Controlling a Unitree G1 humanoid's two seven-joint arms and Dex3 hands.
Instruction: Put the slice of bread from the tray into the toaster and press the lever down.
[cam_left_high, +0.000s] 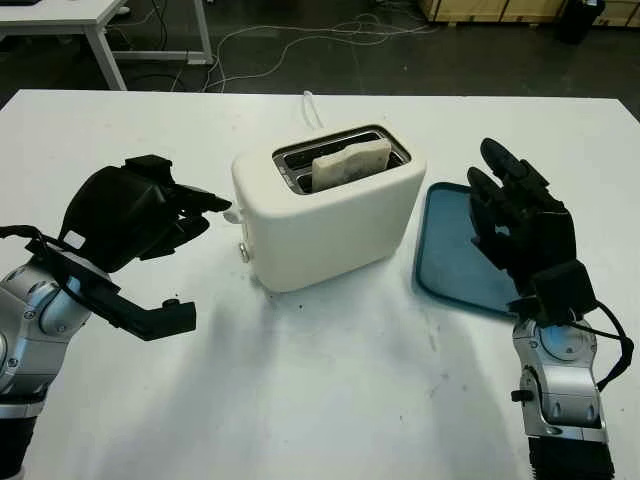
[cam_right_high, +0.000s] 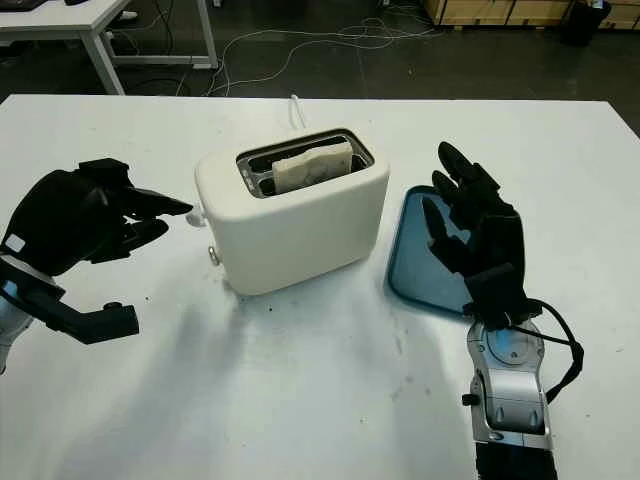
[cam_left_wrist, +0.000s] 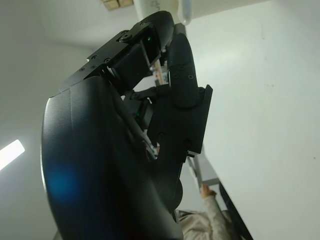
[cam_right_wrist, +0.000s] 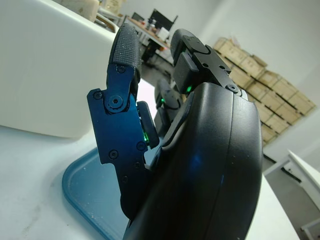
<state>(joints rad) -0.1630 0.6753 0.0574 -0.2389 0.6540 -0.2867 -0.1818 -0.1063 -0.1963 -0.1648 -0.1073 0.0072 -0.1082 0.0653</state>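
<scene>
A cream toaster (cam_left_high: 330, 215) stands mid-table, with the slice of bread (cam_left_high: 350, 163) upright in its front slot. Its white lever (cam_left_high: 237, 213) sticks out of the left end, with a small knob (cam_left_high: 244, 253) below it. My left hand (cam_left_high: 205, 212) is closed beside that end, its fingertips (cam_right_high: 170, 208) pointing at the lever and just short of it. The blue tray (cam_left_high: 450, 260) lies right of the toaster with nothing on it. My right hand (cam_left_high: 500, 185) is held upright and open over the tray's near right part, holding nothing.
The toaster's white cord (cam_left_high: 312, 108) runs off behind it. The white table (cam_left_high: 330, 400) ends at a dark floor with cables, where another table (cam_left_high: 60, 15) stands at the back left. Stacked cardboard boxes (cam_right_wrist: 270, 85) stand far behind.
</scene>
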